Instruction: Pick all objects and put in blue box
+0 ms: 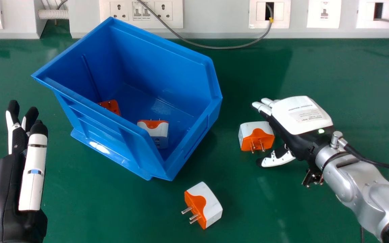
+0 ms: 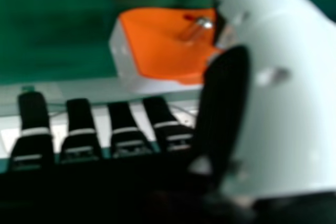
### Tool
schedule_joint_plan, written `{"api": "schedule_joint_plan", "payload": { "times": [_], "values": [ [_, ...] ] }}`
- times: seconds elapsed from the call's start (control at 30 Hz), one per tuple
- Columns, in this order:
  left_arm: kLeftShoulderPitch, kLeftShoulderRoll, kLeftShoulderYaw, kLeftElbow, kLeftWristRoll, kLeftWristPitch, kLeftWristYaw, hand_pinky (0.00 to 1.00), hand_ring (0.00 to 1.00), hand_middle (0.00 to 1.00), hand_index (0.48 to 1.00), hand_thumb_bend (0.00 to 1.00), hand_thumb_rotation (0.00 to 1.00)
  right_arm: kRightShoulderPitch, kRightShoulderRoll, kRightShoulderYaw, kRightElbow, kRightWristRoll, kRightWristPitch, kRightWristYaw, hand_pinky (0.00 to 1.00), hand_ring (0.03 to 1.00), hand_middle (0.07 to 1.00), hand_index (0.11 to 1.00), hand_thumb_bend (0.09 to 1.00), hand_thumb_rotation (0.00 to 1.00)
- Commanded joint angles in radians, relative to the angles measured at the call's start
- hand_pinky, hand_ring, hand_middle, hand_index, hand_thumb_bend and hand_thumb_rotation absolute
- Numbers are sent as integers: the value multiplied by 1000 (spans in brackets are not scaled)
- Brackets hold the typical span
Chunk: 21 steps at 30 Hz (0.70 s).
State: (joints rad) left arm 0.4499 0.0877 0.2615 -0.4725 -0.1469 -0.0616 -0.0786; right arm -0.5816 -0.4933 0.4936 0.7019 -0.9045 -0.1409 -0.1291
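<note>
We see the left hand [image 1: 8, 189], its fingers straight, then the blue box [image 1: 167, 50] with two adapters [image 1: 154, 130] inside. Next come a nearer adapter [image 1: 211, 202] and a farther adapter [image 1: 258, 136], the latter between the uncurled fingers and thumb of the right hand [image 1: 289, 125], whose back bears a printed label [image 1: 305, 115].

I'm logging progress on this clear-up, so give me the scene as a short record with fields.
Container: blue box
Inside it: orange-and-white adapter; orange item, partly hidden by the box wall
Still to box: near adapter, pins toward the robot's left; farther adapter, right of the box
Right hand: open, farther adapter between thumb and fingers
Left hand: open, left of the box
Surface: green table
</note>
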Motion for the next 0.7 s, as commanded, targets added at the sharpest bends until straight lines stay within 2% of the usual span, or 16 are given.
{"api": "schedule_joint_plan", "payload": {
  "times": [0.0,0.07,0.2,0.27,0.33,0.4,0.5,0.57,0.67],
  "values": [
    [8,5,10,-34,4,-9,2,1000,1000,1000,1000,199,921,-45,-5,7,4,-4,1,9,753,863,909,886,520,333],
    [12,2,12,-36,-3,-12,1,1000,1000,1000,1000,209,907,-61,-3,20,23,-7,-1,20,752,857,905,882,519,315],
    [19,2,15,-42,-2,-11,1,1000,1000,1000,1000,242,889,-85,2,42,58,-14,0,31,747,845,890,871,514,298],
    [21,2,16,-45,-9,-5,0,1000,1000,1000,1000,244,890,-101,5,58,79,-22,1,40,733,823,860,851,494,298],
    [24,-1,18,-50,-26,-2,-3,1000,1000,1000,1000,244,894,-115,9,68,98,-20,0,48,715,799,829,827,477,292],
    [26,-3,18,-54,-39,0,-6,1000,1000,1000,1000,245,895,-126,24,65,136,-1,-14,33,663,740,770,760,476,254],
    [27,-6,18,-60,-41,3,-1,1000,1000,1000,1000,241,891,-151,43,79,185,-8,-13,16,532,596,643,620,462,232],
    [25,-11,19,-61,-47,1,0,1000,1000,1000,1000,222,873,-175,63,103,215,-27,16,36,471,536,585,562,437,269],
    [26,-13,18,-67,-52,5,2,1000,1000,1000,1000,206,863,-205,86,137,253,-46,50,55,498,573,616,594,403,367]
  ]
}}
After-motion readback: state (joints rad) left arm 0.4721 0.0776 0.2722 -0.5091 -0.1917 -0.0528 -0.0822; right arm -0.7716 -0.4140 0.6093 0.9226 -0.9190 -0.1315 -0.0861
